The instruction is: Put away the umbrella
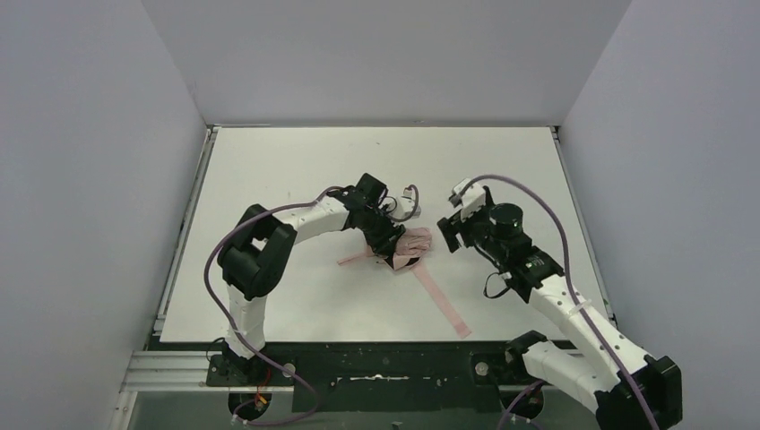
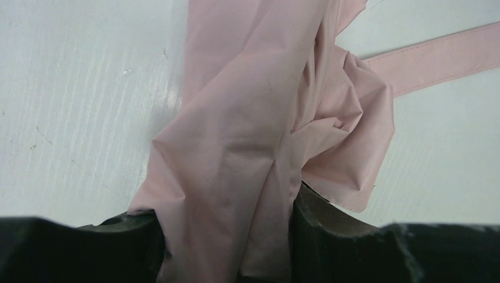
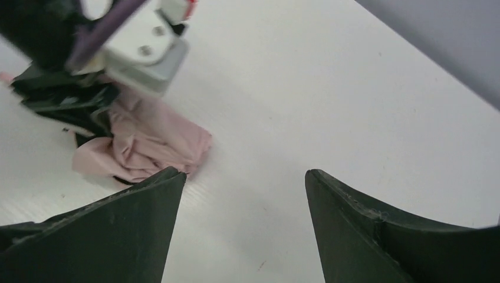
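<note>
The umbrella (image 1: 412, 244) lies as a crumpled pink bundle near the middle of the white surface (image 1: 296, 170). From the top, its strap (image 1: 441, 300) runs flat from the bundle toward 5 o'clock, and a shorter pink strip points toward 8 o'clock.

The left fingers (image 2: 333, 242) hold the umbrella. In the left wrist view a thick fold of fabric is squeezed between the two dark fingers at 6 o'clock and rises from them toward 12. More creased cloth spills out toward 3 o'clock, and the strap crosses the surface at 2 o'clock.

The right fingers (image 3: 118, 236) stand wide apart with only bare surface between them. From the top they sit at 3 o'clock of the bundle, near it but not touching. In the right wrist view the bundle lies at 10 o'clock from the gap, outside it, with a corner of cloth close to one fingertip.

Only the top view shows the full run of the strap and both arms facing each other across the bundle. Only the left wrist view shows the grip itself. Only the right wrist view shows the bundle from the side, tucked under the left arm's dark fingers and a white block on its wrist (image 3: 144, 53). No view shows the shaft or handle clearly.
</note>
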